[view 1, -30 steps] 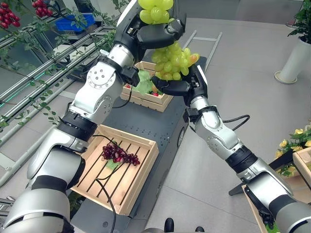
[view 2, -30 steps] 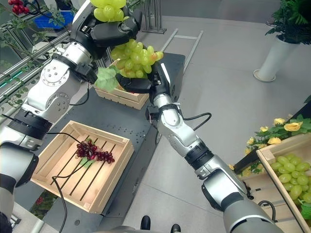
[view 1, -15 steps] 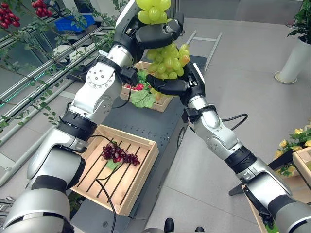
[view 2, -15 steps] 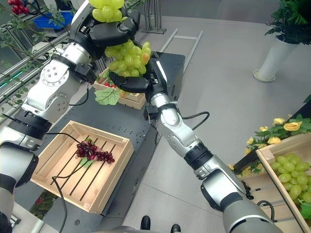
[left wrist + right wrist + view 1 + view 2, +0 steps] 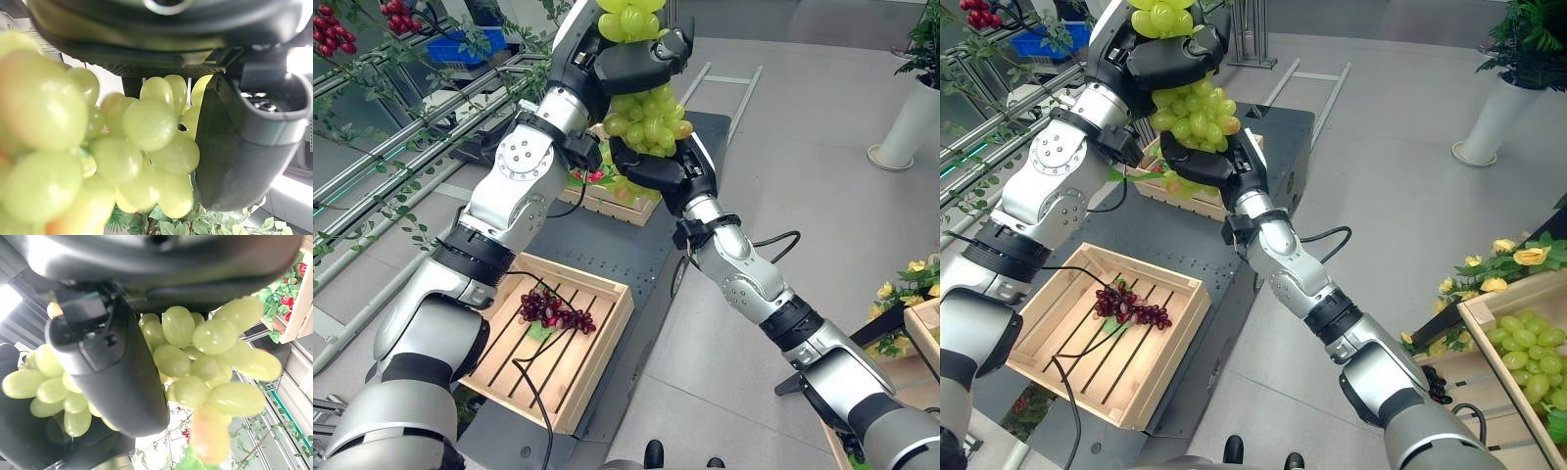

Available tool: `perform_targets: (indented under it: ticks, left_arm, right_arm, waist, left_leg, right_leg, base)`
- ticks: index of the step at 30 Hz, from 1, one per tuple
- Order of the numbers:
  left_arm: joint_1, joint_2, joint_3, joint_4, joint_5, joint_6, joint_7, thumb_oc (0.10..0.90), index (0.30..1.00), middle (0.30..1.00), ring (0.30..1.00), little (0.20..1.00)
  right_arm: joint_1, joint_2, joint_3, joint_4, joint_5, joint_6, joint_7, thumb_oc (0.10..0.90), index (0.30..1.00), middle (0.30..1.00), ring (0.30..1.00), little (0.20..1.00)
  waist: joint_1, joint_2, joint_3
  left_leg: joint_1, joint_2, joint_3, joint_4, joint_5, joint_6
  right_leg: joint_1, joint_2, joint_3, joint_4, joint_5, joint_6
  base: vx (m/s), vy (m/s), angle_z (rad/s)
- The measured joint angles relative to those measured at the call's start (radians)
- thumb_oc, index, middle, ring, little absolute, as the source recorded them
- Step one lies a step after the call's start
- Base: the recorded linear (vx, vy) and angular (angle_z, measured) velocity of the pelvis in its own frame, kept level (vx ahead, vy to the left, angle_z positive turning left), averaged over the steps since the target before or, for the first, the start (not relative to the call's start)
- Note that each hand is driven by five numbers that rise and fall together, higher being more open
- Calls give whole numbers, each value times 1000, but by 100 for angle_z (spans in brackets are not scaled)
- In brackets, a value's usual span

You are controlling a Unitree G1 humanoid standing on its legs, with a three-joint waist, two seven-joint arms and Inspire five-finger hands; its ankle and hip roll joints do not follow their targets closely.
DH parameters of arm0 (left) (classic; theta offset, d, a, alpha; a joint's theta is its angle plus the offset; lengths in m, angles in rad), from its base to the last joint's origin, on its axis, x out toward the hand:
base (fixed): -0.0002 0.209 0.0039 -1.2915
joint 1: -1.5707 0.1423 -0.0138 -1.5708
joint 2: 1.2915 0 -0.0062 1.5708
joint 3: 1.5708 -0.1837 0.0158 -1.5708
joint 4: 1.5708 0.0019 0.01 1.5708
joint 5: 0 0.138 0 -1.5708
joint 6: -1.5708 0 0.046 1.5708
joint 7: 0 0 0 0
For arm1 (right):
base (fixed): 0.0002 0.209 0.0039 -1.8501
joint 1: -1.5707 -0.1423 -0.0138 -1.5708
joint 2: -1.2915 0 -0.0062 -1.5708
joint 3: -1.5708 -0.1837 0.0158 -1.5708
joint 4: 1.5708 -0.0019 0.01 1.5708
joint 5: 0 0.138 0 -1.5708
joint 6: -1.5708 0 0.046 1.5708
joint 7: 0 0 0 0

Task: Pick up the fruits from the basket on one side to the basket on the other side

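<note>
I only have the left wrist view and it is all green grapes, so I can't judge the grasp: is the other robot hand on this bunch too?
Observer: Yes. The right robot hand cups the green grape bunch from below; the left robot hand grips its top.
Operator: What lies beneath them?
Observer: The far slatted wooden crate, holding red fruit and leaves.
Operator: And the other crate?
Observer: The near slatted wooden crate holds a dark red grape bunch.

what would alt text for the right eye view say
Both robot hands hold green grapes above a dark cart: left hand on top, right hand cupping below. A near wooden crate holds dark red grapes.
</note>
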Motion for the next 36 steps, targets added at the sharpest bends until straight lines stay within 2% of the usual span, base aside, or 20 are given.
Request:
perform_targets:
  ticks: [6,7,8,20,25,29,31,36]
  left_arm:
    - [0,0,0,-13,0,0,1,400,300,300,300,300]
    - [0,0,0,-14,-1,0,3,761,841,841,841,841]
    - [0,0,0,-13,-7,0,4,800,900,900,900,900]
    - [0,-4,0,4,-25,21,10,800,900,900,900,900]
    - [14,-27,28,84,-29,21,13,800,900,900,900,900]
    - [88,-52,79,128,-33,21,50,800,900,900,900,900]
    - [150,-93,146,176,-38,15,64,800,900,900,900,900]
    - [276,-100,182,301,14,13,101,800,900,900,900,900]
  right_arm:
    - [0,0,0,0,7,-5,0,400,300,300,300,300]
    - [0,0,0,0,10,-5,0,400,300,300,300,300]
    - [0,0,0,0,25,-8,-1,400,300,300,300,300]
    - [2,0,0,2,37,-18,-10,400,300,300,300,300]
    - [46,-3,0,2,35,-18,-10,400,300,300,300,300]
    - [86,-6,0,2,34,-19,-10,400,300,300,300,300]
    - [116,-2,-2,8,33,-19,-9,400,300,300,300,300]
    - [195,-6,-39,27,33,-21,-4,400,300,300,300,300]
  waist:
    - [0,0,0]
    - [0,0,0]
    - [-1,0,0]
    - [-1,0,0]
    - [-3,0,0]
    - [-6,0,0]
    - [-14,-1,-1]
    - [-35,-7,-4]
  left_leg:
    - [0,0,0,0,0,0]
    - [0,0,0,0,0,0]
    - [1,0,0,0,0,0]
    - [2,0,1,0,0,0]
    - [4,0,2,0,0,0]
    - [5,1,4,0,0,0]
    - [8,1,5,0,0,0]
    - [8,2,10,-1,0,0]
  right_leg:
    - [0,0,0,0,0,0]
    - [0,0,0,0,0,0]
    - [0,0,0,0,0,0]
    - [1,0,1,0,0,0]
    - [2,0,4,0,0,0]
    - [2,0,8,0,0,0]
    - [2,1,15,0,0,0]
    - [-1,1,28,0,1,1]
  base:
    - [0,0,0]
    - [0,0,0]
    - [0,0,0]
    - [0,0,0]
    - [0,0,0]
    - [-5,2,-1]
    - [-14,14,-4]
    - [-6,11,-3]
